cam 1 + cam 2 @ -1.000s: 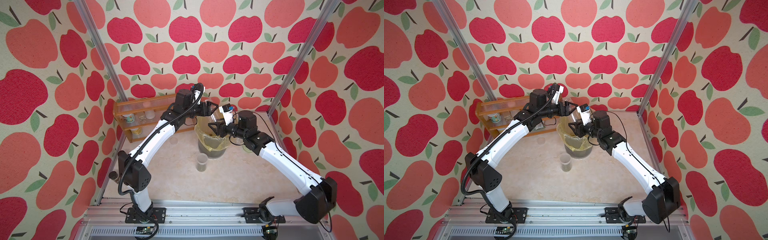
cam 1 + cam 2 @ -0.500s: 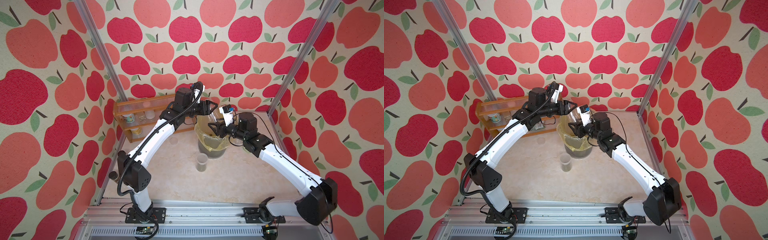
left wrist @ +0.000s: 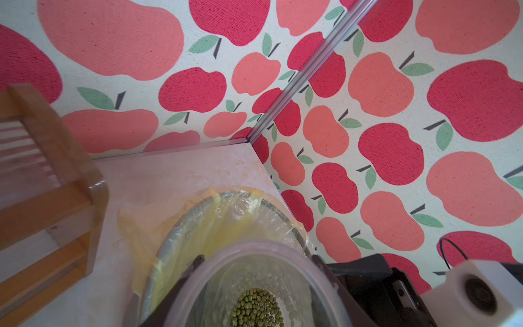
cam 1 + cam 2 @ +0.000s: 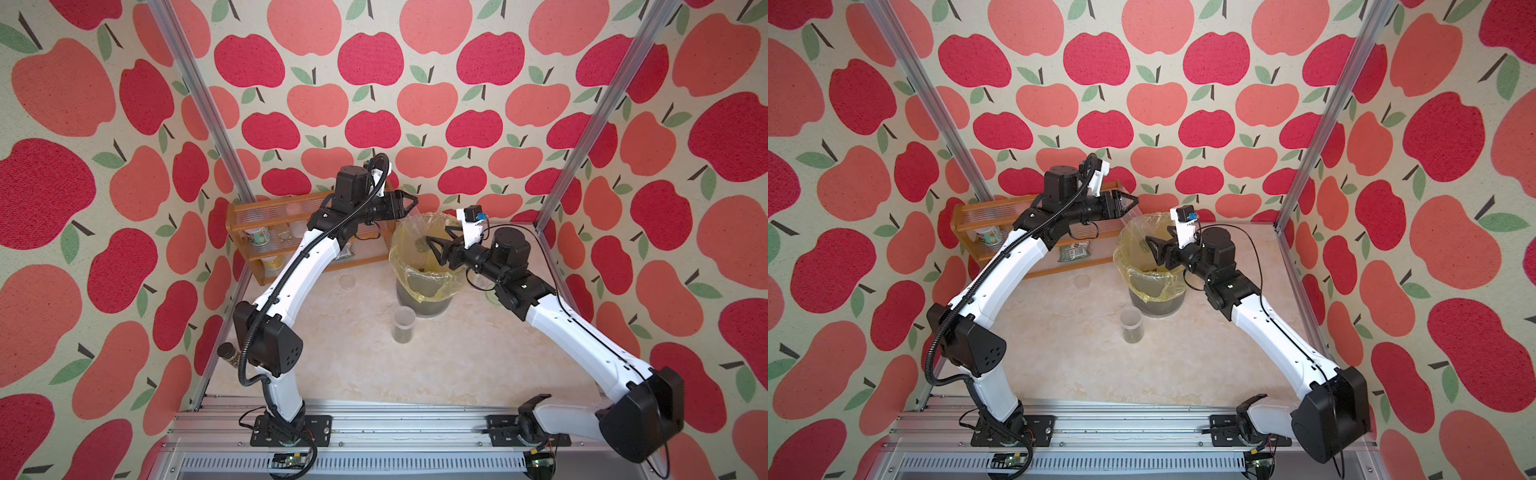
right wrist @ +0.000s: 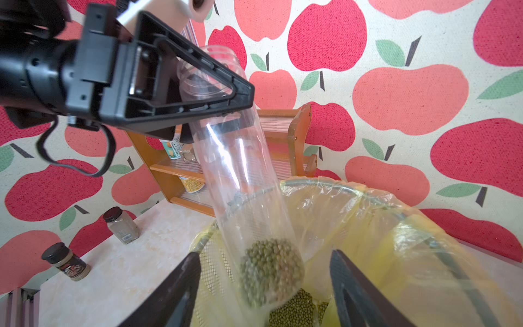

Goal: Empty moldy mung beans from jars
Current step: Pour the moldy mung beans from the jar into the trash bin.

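A tall clear jar (image 5: 240,170) hangs tilted over the bin, mouth uppermost. My left gripper (image 5: 226,93) is shut on it just below the threaded mouth. The mung beans (image 5: 271,266) lie heaped in its lower end, above more beans (image 5: 294,308) in the bin. Both top views show this jar (image 4: 409,224) (image 4: 1133,220) under the left gripper (image 4: 409,203) (image 4: 1129,201). My right gripper (image 5: 264,253) (image 4: 436,245) (image 4: 1154,245) is open, one finger on each side of the jar's lower end and clear of it. The left wrist view looks down the jar (image 3: 254,249) onto beans (image 3: 257,308).
A mesh bin (image 4: 424,299) lined with a yellow bag stands mid-table. A shorter open jar (image 4: 404,326) with beans stands in front of it, a clear lid (image 4: 347,281) to its left. A wooden rack (image 4: 266,212) with cans lines the back left. Two dark-lidded spice jars (image 5: 121,226) (image 5: 66,260) stand at the left edge.
My left gripper has shut on the tall jar near its mouth. The right gripper has opened and let go of the jar's lower end.
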Available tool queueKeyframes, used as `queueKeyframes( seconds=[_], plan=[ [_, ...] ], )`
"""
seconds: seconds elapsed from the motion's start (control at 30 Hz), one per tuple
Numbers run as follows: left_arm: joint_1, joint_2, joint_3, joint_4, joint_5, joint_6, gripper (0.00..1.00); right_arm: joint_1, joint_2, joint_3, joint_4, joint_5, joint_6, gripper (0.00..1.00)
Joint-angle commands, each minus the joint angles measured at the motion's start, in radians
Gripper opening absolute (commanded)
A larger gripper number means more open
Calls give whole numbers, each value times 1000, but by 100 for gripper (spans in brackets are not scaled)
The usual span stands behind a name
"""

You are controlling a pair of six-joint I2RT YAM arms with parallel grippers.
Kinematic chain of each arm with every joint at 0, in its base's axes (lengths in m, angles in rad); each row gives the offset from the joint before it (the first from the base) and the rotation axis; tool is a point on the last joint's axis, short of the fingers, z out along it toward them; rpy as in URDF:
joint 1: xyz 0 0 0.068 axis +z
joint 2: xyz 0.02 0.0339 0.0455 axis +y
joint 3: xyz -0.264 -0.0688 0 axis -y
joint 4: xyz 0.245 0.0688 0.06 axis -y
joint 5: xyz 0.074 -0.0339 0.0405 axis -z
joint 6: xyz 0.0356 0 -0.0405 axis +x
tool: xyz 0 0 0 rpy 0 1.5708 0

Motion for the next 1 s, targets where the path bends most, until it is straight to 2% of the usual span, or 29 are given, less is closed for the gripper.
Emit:
queueKeyframes(
  seconds=[0.0,0.33,0.47,0.97],
  plan=[
    [10,14,52,-18,25,-27,39,-7,-41,-39,90,10,-16,78],
    [25,28,148,-56,113,-71,39,-24,-75,-137,307,-95,-56,83],
    [25,38,215,-84,166,-96,39,-25,-72,-174,418,-87,-68,86],
    [7,38,239,-78,217,-133,38,-34,104,-76,536,-106,-44,85]
  ],
)
